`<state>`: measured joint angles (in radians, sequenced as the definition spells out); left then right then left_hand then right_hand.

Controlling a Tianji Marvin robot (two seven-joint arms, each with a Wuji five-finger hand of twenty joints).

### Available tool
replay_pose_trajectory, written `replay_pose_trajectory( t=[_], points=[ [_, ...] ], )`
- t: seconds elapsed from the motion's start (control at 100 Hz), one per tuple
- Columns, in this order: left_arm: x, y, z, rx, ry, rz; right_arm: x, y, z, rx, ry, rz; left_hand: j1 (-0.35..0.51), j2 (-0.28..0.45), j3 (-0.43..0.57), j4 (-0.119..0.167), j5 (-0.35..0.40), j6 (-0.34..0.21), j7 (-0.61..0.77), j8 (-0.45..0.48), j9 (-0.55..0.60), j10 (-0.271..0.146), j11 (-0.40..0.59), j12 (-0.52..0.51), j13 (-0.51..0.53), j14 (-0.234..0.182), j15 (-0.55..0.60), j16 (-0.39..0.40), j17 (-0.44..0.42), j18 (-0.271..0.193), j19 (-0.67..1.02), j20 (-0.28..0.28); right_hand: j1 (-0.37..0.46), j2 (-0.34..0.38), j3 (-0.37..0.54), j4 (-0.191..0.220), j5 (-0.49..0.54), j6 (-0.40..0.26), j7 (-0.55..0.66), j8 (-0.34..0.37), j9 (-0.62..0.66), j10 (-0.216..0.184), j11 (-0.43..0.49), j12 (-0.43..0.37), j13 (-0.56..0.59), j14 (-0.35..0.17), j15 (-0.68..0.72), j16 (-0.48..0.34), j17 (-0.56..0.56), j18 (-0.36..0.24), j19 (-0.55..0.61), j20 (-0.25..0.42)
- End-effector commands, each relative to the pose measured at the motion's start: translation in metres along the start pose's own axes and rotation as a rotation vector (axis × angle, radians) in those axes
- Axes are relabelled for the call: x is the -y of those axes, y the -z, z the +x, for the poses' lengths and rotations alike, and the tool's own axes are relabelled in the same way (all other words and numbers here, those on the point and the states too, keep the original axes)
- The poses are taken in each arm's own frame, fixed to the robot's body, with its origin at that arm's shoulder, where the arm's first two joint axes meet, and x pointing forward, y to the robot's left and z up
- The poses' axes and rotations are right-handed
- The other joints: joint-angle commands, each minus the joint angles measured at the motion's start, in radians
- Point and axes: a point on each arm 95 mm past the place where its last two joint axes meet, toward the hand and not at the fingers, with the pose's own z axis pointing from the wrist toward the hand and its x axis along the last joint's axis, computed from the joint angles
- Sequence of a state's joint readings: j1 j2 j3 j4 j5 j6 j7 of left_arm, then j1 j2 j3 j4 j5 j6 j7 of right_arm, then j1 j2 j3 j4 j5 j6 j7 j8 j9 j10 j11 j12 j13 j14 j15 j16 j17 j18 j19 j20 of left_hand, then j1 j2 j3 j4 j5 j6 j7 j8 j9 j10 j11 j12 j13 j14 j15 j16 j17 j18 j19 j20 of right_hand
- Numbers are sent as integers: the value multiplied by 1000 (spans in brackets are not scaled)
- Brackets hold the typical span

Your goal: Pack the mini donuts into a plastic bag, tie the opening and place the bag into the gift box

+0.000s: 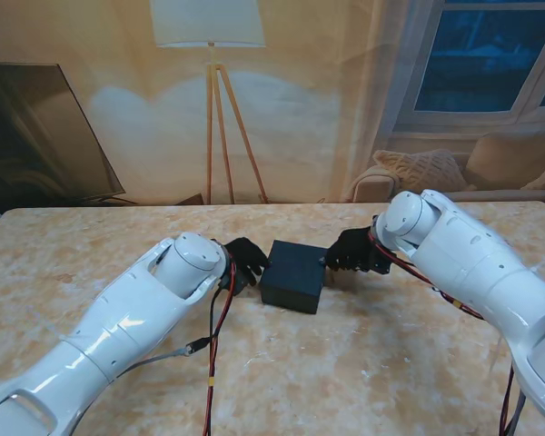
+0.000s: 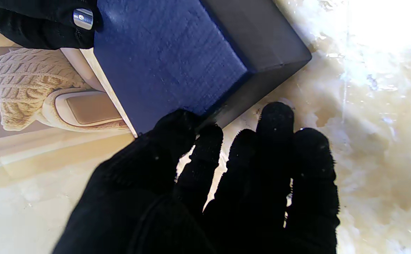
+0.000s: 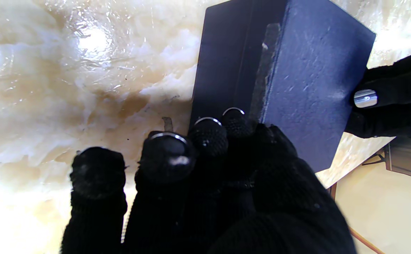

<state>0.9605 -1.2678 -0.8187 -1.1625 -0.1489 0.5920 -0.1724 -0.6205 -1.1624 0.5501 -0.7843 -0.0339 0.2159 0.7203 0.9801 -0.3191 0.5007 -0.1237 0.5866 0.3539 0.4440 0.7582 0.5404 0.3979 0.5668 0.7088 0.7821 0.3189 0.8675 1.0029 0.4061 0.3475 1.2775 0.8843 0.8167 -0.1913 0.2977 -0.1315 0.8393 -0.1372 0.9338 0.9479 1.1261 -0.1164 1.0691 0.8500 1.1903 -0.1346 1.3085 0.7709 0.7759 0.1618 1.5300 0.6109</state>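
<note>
Currently gift box (image 1: 293,275) sits closed between us: left robot hand (image 1: 246,261) and right robot hand (image 1: 357,252) flank opposite sides, fingers loosely spread, touching, neither clamped.

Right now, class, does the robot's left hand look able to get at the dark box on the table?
Probably yes. The left hand is already at the left side of the box, fingertips at its edge, with nothing between them. The right hand is on the opposite side, out of its way.
</note>
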Motion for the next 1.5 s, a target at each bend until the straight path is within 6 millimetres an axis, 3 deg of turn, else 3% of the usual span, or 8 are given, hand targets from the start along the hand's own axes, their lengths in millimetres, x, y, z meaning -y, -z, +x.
replay_pose_trajectory(
  t=[0.0, 0.19, 0.59, 0.85, 0.88, 0.99, 1.11, 1.49],
  points=[
    [-11, -1, 4, -6, -3, -36, 9, -7, 6, -10, 2, 35, 51, -37, -32, -9, -17, -86, 123, 8, 27, -18, 21, 15, 18, -14, 32, -10, 7, -19, 28, -8, -2, 51, -9, 35, 56, -53, 41, 18, 38, -25, 73, 29, 32, -67, 6, -13, 18, 9, 57, 9],
    [-11, -2, 3, 3, -5, -34, 10, -9, 4, -1, -9, 40, 47, -27, -49, -5, -18, -86, 147, -74, 25, -18, 14, 13, 6, -6, 34, -4, -9, -15, 28, -2, 10, 75, -49, 45, 52, -56, 37, 58, 26, -34, 87, 41, 18, -68, 16, -15, 6, 9, 56, 3],
    [-10, -5, 0, 14, -30, -23, 12, -14, -2, 22, -13, 59, 40, -52, -32, -11, -26, -90, 174, -65, 28, -22, 19, 16, 5, -11, 37, -3, -8, -16, 28, 2, -18, 138, -104, 73, 82, -71, 95, 135, 45, -70, 146, 70, 36, -88, 52, -8, 18, 8, 77, 10],
    [-8, -6, 1, 16, -49, -10, 13, -12, -5, 37, -7, 67, -54, -35, -16, -14, -23, -74, 170, -70, 28, -14, 21, 21, 0, 2, 36, -2, -16, -7, 26, 5, -30, 177, -147, 84, 92, -88, 125, 184, 50, -77, 161, 79, 37, -90, 64, -9, 18, 10, 83, 10],
    [-8, -6, 1, 16, -48, -10, 13, -13, -5, 38, -11, 66, -78, -32, 2, -10, -18, -70, 161, -71, 28, -12, 19, 21, -2, 6, 35, 0, -19, -5, 25, 8, 19, 220, -263, 88, 98, -94, 118, 228, 51, -76, 162, 83, 36, -86, 68, -13, 14, 11, 82, 10],
    [-7, -5, 1, 12, -40, -5, 12, -12, -6, 29, -38, 59, -151, 2, 18, 2, -12, -56, 132, -86, 24, -7, 14, 21, -9, 13, 35, 3, -28, 1, 23, 13, -17, 271, -310, 85, 102, -95, 134, 235, 54, -64, 164, 84, 36, -77, 74, -10, 6, 20, 88, 15],
    [-6, -4, 2, 9, -47, 1, 11, -9, -6, 19, -41, 59, -199, 10, 52, 31, -1, -53, 113, -110, 27, -6, 20, 32, -10, 15, 39, 10, -32, 4, 24, 22, -50, 296, -322, 84, 118, -105, 156, 236, 73, -70, 177, 89, 52, -83, 88, -7, 20, 20, 101, 20],
    [-3, -4, 4, 19, -88, 10, 8, -3, -13, 39, -24, 57, -221, 1, 53, 26, -9, -51, 145, -84, 34, -5, 42, 64, -7, 16, 51, 17, -31, 11, 30, 30, -72, 300, -321, 84, 147, -143, 258, 279, 106, -98, 222, 102, 88, -107, 127, -6, 54, 16, 130, 17]
  ],
)
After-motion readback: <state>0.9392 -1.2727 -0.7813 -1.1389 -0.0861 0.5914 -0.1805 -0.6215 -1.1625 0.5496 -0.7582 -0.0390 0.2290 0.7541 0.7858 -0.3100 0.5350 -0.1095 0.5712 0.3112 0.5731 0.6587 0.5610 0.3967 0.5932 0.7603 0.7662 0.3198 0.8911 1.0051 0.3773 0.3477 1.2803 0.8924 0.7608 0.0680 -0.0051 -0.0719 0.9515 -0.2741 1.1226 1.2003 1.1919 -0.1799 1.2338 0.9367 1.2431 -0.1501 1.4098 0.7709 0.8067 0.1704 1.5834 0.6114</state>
